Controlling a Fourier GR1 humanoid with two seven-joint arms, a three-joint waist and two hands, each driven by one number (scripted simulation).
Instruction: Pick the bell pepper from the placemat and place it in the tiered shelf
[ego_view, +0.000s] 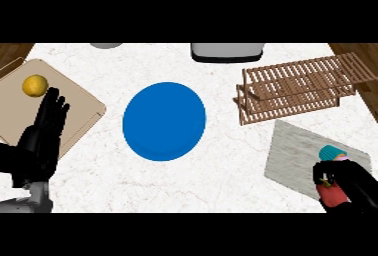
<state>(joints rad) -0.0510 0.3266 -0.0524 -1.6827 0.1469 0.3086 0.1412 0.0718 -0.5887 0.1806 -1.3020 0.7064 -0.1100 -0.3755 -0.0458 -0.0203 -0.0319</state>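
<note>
The red bell pepper (334, 196) lies at the near right end of the grey placemat (295, 152), partly hidden. My right hand (347, 181) lies over it, with fingers curled round its upper left side. The wooden tiered shelf (295, 89) stands behind the placemat at the right, apart from the hand. At the left, my left hand (46, 131) rests open with fingers up.
A teal and pink object (331, 153) sits on the placemat just beyond my right hand. A blue plate (164, 121) fills the counter's middle. A tan board (77, 112) at the left holds a yellow lemon (35, 85). Grey items (227, 51) stand at the back edge.
</note>
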